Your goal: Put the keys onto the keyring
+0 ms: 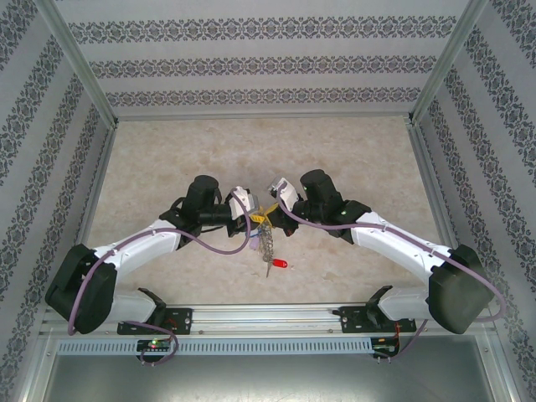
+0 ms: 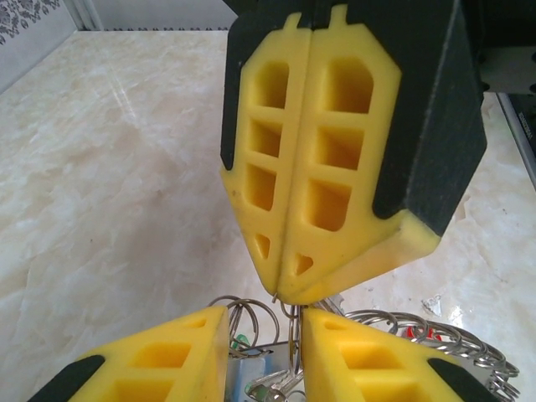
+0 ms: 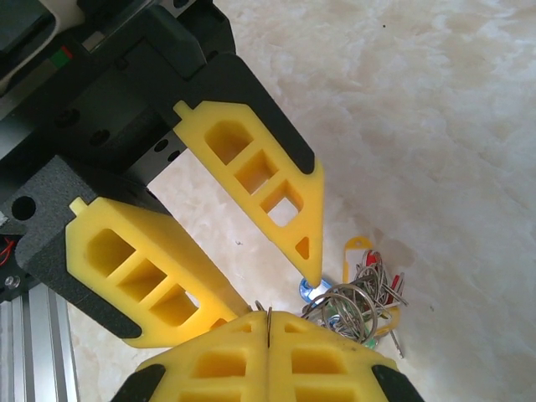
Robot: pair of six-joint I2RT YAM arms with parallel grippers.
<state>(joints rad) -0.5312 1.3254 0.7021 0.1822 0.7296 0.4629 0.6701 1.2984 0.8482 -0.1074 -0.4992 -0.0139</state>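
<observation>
Nearest, a small silver key with a red plastic tag [image 1: 276,263] is lying just beside the grippers, not yet threaded. Beyond it, the large grey metal keyring [image 3: 352,301] is being pinched by one thin wire in the fully closed right gripper [image 3: 268,322]. The left gripper [image 2: 264,322] is being held narrowly parted around the ring's wires — nothing clearly clamped. The ring should be steadied and its split spread before the key is fed on.
</observation>
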